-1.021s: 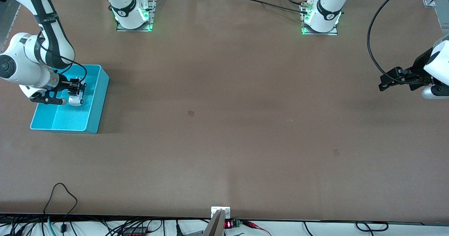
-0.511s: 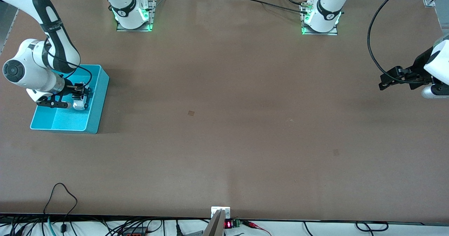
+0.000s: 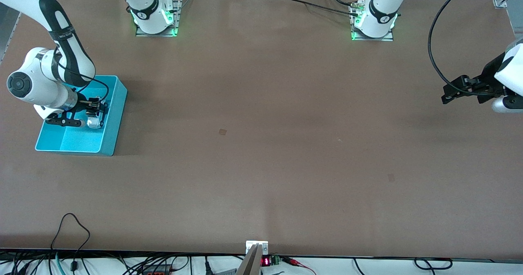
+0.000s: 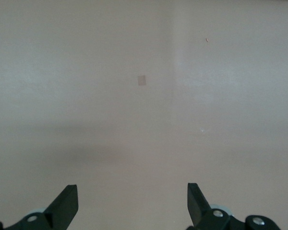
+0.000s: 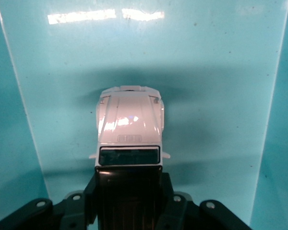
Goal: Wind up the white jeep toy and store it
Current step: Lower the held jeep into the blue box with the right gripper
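Right end effector (image 3: 94, 112) grips the white jeep toy (image 5: 129, 129) inside turquoise bin (image 3: 116, 115); left end effector (image 4: 132, 206) waits open

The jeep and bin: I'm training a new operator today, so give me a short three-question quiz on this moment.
1. True or false: the right end effector is shut on the jeep.
2. What is the jeep over? A) bare table B) the bin C) a robot base
3. Fill in: the left end effector, waiting over the table at its own end, has its fingers ____.

Key: 1 true; 2 B; 3 open.
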Robot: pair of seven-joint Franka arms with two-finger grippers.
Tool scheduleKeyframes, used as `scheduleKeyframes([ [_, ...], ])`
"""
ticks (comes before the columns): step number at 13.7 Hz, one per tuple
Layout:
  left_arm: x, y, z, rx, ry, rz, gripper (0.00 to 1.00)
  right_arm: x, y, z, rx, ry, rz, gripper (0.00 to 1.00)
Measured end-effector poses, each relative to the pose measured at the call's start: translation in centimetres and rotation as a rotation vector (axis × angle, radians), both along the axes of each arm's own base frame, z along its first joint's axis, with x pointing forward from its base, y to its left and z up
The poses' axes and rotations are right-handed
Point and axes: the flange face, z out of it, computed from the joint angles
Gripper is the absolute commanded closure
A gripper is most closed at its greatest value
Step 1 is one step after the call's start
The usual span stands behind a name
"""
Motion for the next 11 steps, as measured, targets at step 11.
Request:
scheduleKeyframes([
  [11, -0.1, 0.2, -0.1, 0.0, 0.013, 0.002, 0.0, 0.6, -0.2, 1.3, -0.008, -0.023, 0.0, 0.0],
])
